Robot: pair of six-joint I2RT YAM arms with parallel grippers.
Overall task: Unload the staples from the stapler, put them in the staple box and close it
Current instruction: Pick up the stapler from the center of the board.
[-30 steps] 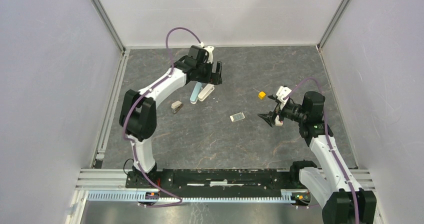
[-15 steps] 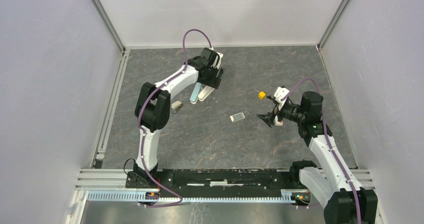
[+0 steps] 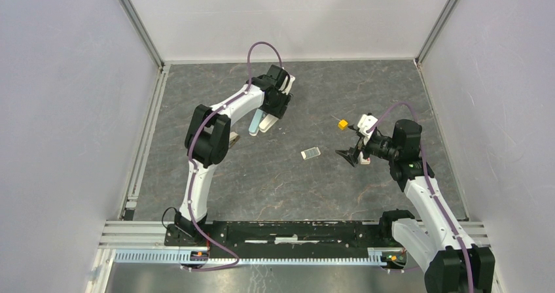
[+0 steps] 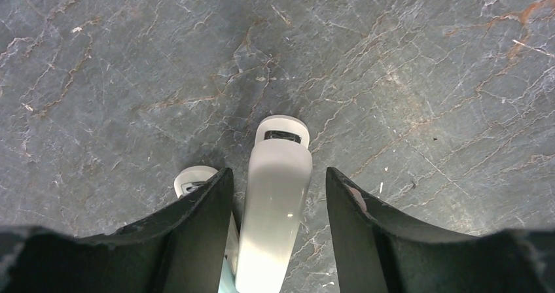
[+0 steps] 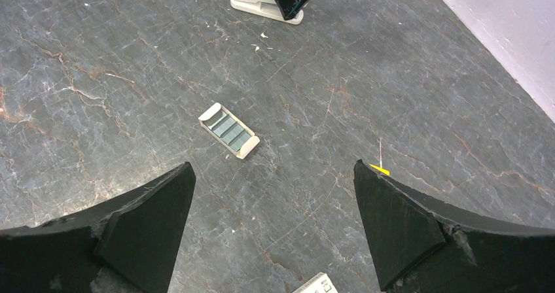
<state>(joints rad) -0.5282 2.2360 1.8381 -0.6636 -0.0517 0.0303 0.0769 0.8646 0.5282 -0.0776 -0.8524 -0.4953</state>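
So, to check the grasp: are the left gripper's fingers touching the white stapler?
Apart. In the left wrist view the white stapler lies between the fingers of the left gripper, with a visible gap on each side.

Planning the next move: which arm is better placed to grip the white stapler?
Left. The left hand straddles the white stapler, a finger on each side; the right hand hangs open well away, near the small clear box.

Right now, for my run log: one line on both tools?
left tool: open, straddling white stapler, gaps both sides | right tool: open, empty
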